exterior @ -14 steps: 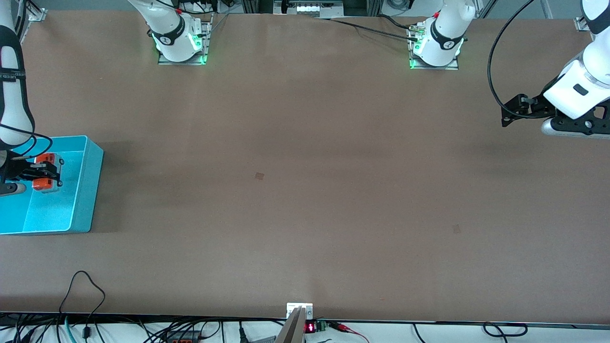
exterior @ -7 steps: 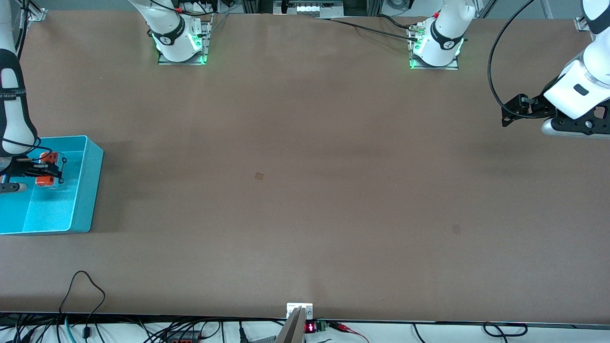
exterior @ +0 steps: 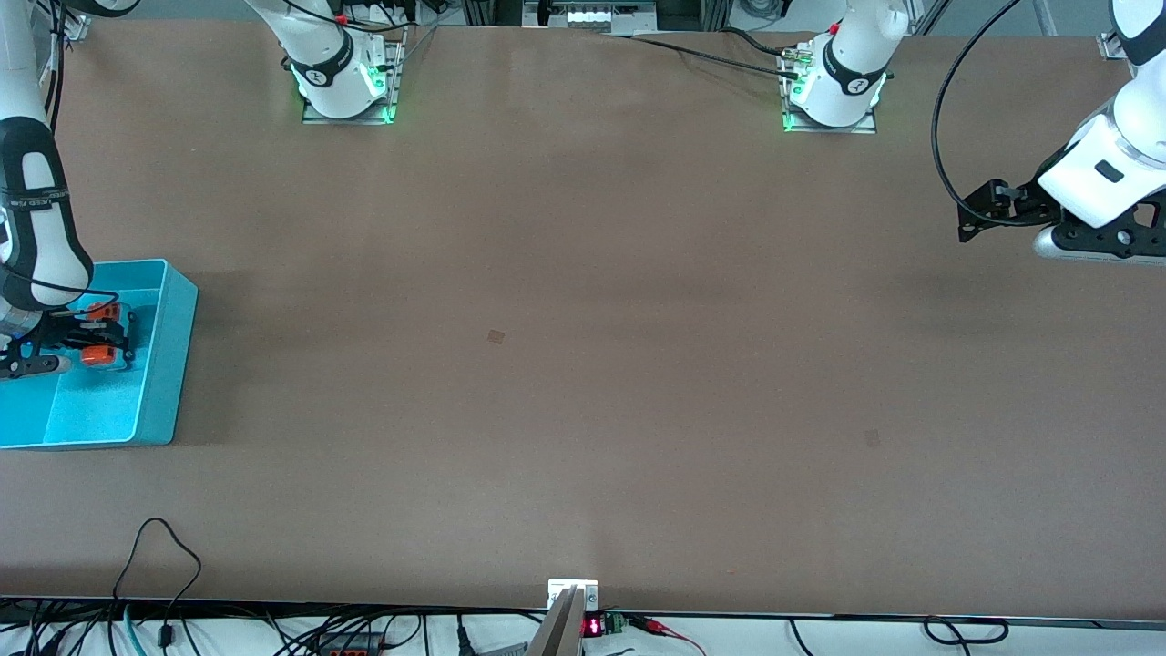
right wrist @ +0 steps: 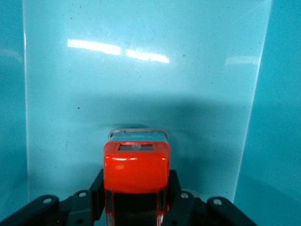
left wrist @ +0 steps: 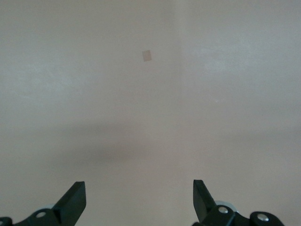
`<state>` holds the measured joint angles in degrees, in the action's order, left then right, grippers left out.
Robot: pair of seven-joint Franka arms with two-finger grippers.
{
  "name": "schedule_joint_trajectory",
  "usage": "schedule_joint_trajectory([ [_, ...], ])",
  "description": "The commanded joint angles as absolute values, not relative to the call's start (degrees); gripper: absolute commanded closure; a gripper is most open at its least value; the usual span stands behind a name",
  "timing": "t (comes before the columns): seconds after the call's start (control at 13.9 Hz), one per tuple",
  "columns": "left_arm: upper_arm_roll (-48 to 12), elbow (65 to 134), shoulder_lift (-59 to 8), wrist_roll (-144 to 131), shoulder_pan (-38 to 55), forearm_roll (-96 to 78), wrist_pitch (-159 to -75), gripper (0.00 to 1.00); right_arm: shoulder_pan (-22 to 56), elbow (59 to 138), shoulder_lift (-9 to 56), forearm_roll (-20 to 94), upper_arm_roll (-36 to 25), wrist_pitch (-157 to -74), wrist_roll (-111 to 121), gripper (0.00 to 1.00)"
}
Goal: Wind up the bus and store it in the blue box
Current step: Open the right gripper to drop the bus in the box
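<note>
At the right arm's end of the table we see the blue box, and inside its walls the right gripper reaches down with its fingers closed on the bus; the orange body shows on both sides of the black fingers, one part nearer the front camera and one part farther from it; in the right wrist view the bus sits squeezed between the two pads, its roof toward the lens, with the glossy floor of the blue box below it and a shadow spread under the toy; we cannot tell whether the wheels touch the floor; toward the left arm's end of the table the left gripper waits in the air above the bare brown table, its fingers spread wide with nothing between them; the left wrist view shows those two fingertips well apart over the table
</note>
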<state>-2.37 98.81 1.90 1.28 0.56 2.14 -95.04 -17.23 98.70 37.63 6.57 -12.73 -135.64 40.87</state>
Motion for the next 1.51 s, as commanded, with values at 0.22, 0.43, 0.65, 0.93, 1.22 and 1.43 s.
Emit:
schedule_joint_trajectory([
  [0.22, -3.9, 97.9, 2.0, -0.2, 0.8, 3.2, -94.5, 0.00, -18.5, 98.3, 38.7, 9.0, -12.5, -135.7, 42.9, 0.00],
  [0.43, -4.1, 97.3, 1.8, -1.5, 0.8, 3.3, -94.4, 0.00, -18.5, 98.2, 37.9, 8.9, -12.1, -135.4, 42.9, 0.00],
  [0.65, -4.1, 97.3, 1.7, -1.5, 0.7, 3.2, -94.5, 0.00, -18.0, 98.2, 32.6, 8.8, -11.5, -133.6, 42.6, 0.00],
  [0.93, -4.1, 97.3, 1.6, -1.5, 0.7, 3.2, -94.5, 0.00, -17.9, 98.2, 20.3, 7.2, -7.7, -118.1, 41.9, 0.00],
  [1.22, -5.2, 97.2, 1.6, -3.4, 0.7, 3.3, -94.4, 0.00, -17.4, 94.3, 12.0, 1.0, 0.2, -103.6, 27.6, 0.00],
  [1.43, -5.3, 97.2, 1.6, -3.5, 0.7, 3.3, -94.4, 0.00, -9.3, 92.4, 6.9, 0.1, -0.3, -94.2, 19.9, 0.00],
])
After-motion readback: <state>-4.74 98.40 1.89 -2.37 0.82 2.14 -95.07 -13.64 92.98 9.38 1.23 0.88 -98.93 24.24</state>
